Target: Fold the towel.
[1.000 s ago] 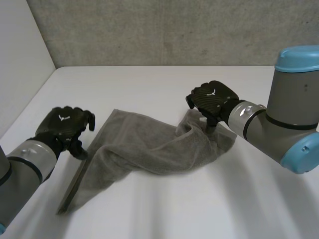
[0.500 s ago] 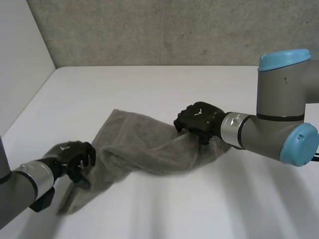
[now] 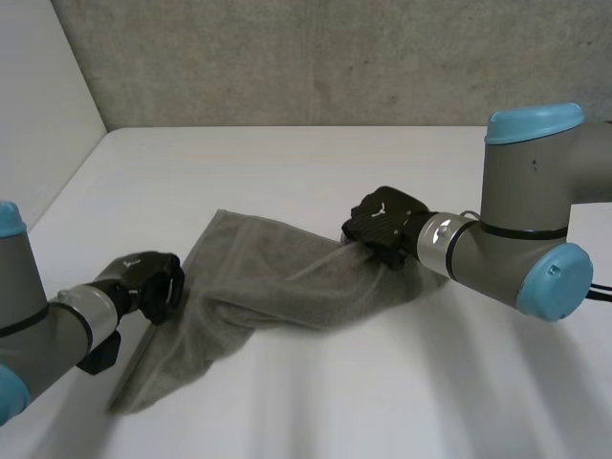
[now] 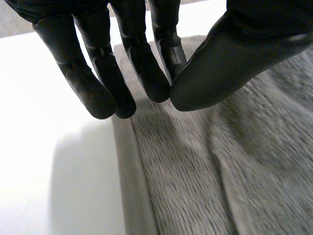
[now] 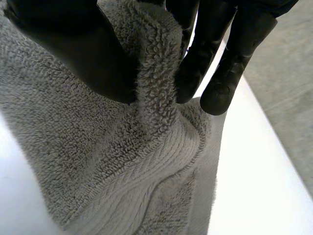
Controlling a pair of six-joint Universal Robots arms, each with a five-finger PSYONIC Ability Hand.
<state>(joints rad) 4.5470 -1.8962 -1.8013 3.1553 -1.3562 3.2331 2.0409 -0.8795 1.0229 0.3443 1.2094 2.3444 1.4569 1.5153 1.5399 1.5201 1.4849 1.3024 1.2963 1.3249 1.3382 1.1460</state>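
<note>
1. So far no fold is made. The towel (image 3: 277, 287) lies rumpled and single-layered on the white bench (image 3: 287, 163), with twisted ridges running through its middle.
2. Position: it sits between my two hands, a little toward my left, and one end trails toward the near edge of the bench.
3. Long axis: slantwise, from that near-left end up and across to the bunched end at my right hand (image 3: 384, 222). The narrow tail points toward me, and a flat corner points to the far side.
4. Right side: my fingers (image 5: 205, 54) and thumb (image 5: 73, 44) pinch a raised ridge of terry between them. The hemmed band hangs just under the grip, lifted clear of the bench there.
5. Left side: my left hand (image 3: 153, 282) is at the towel's long left edge, about midway along it. In the wrist view my fingertips (image 4: 146, 73) are drawn narrow, the thumb tip almost against one of them. I see no cloth caught between them, and the hem lies just beneath.
6. Judgement: this is the gripping stage, with one hold made and the second not yet taken.
7. Left to do, as I read it:
   - take the left edge
   - pull the cloth flat
   - bring one end over the other
   - square the edges
</note>
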